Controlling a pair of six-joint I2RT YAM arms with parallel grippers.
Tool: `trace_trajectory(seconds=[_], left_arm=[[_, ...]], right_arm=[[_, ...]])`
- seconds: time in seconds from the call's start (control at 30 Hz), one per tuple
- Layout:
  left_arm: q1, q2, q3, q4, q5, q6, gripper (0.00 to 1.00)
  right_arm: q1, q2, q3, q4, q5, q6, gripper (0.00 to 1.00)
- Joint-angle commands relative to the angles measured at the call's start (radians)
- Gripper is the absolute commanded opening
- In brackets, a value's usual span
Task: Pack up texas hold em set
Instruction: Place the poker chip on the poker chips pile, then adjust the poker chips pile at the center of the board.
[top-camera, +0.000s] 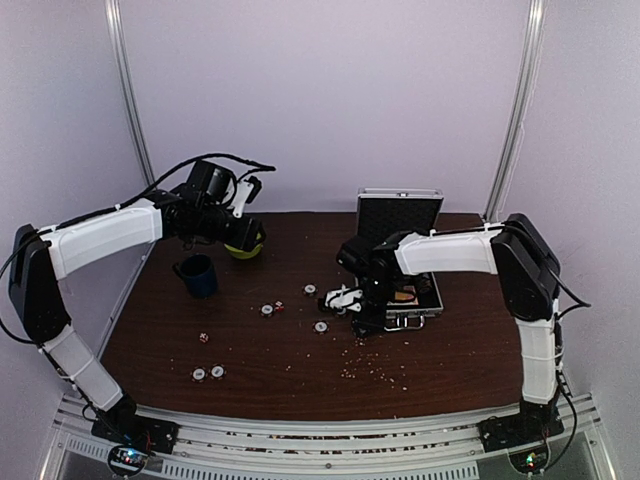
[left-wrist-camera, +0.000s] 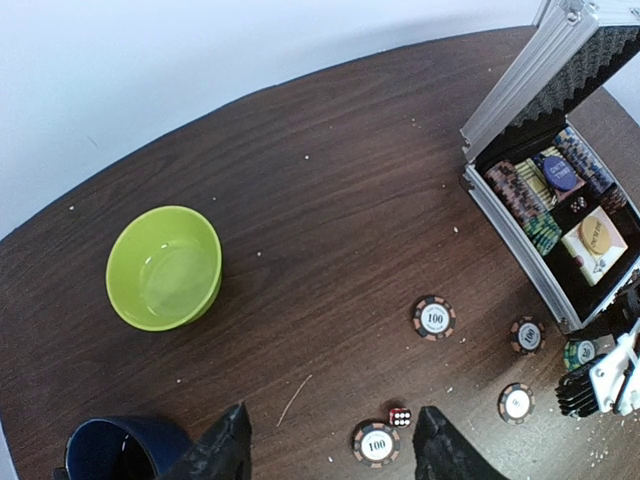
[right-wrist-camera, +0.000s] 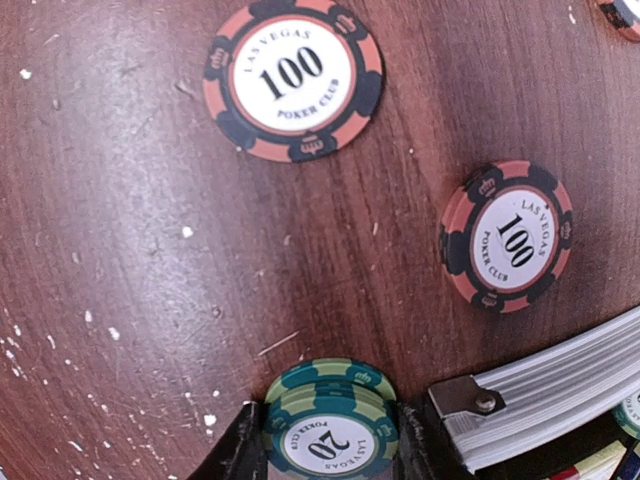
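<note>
L gripper (left-wrist-camera: 332, 425) hangs high over the table's far left. Fingers apart, nothing btwn them; idle, out of the way. Under it are the mug (left-wrist-camera: 120, 450) and bowl (left-wrist-camera: 165, 265), not part of the set, so leave them.

Mid-table: loose chips (left-wrist-camera: 434, 318) marked 100, scattered well apart, two of them nr the front-left edge in top view. A red die (left-wrist-camera: 399, 416) sits just beside one chip.

R gripper (right-wrist-camera: 328, 455) is low at the table. Fingers closed narrow on 20 chips (right-wrist-camera: 330, 405), looks like a short stack held by the rims, just beside the front-left corner of the case (right-wrist-camera: 560, 390). Case is mid-right of table, open, lid upright, part-filled.

Step in hand, my read: get the 20s into the case. To do it well:
- Lift straight up first so the stack clears the alu rim.
- Keep the wrist level so the chips don't fan or slip.
- Carry over to the green row (left-wrist-camera: 543, 233) and go low before letting go; a high drop prob bounces chips out.
- Don't nudge the corner; case looks light, may slide.
</note>
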Motion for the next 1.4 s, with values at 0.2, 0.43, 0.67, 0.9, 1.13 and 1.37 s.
trace_trajectory(seconds=[0.2,0.43,0.67,0.9,1.13,1.37], left_arm=[[0.010,0.016,0.013,0.010,0.020,0.014,0.56],[0.011,0.014,0.013,0.011,0.024,0.015,0.56],[0.010,0.016,0.013,0.011,0.025,0.015,0.56],[0.010,0.016,0.013,0.011,0.024,0.016,0.56],[0.010,0.015,0.013,0.010,0.028,0.017,0.56],[0.010,0.013,0.013,0.011,0.031,0.016,0.56]], right_arm=[[-0.011,0.066,0.034,-0.074,-0.040,0.000,0.45],[0.001,0.078,0.021,-0.152,-0.161,-0.027,0.47],[0.054,0.047,-0.019,-0.122,-0.171,0.016,0.46],[0.054,0.016,-0.010,-0.077,-0.073,0.047,0.46],[0.051,-0.028,-0.021,-0.070,-0.038,0.064,0.54],[0.045,-0.025,-0.037,-0.070,-0.025,0.094,0.61]])
